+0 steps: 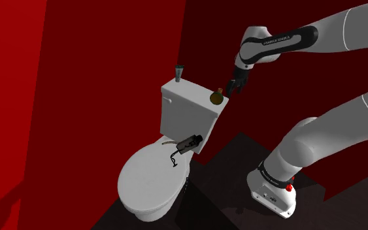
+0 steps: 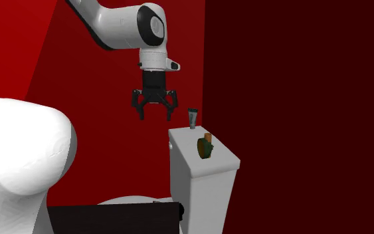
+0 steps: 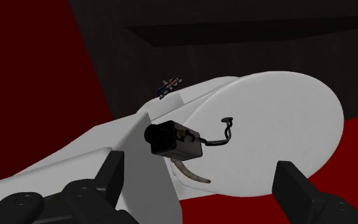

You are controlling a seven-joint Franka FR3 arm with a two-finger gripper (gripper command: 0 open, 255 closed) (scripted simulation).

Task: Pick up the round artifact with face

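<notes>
Pincer [image 2: 155, 116] is spread wide with nothing between the fingers, hanging in the air off the white arm [image 2: 122, 26] and pointing roughly down. The wrist view looks between the two black fingers at the toilet's closed lid [image 3: 279, 121] and a dark boxy gadget [image 3: 174, 140] with a wire lying on it, so my guess is the hand isn't lined up on the target yet. The round artifact [image 2: 206, 147] is an olive-green little thing with a tan bit on top. It's perched on the top of the white tank [image 2: 202, 193], close to the edge. In the second exterior view the pincer is above it and off to that view's left, clearly apart from it. In the shoulder view it looks to be just beside it, so the real gap is hard to judge. A small grey cup-looking thing [image 2: 193, 118] stands near the tank's back corner, not far from the artifact, with red wall [image 1: 78, 65] behind everything. What worries me is that a round object parked that near the edge will roll or get shoved off the tank if one finger touches it before the other. If the hand comes down too low the fingertips could jam into the tank top. The grey cup could also get clipped if the approach swings wide.
</notes>
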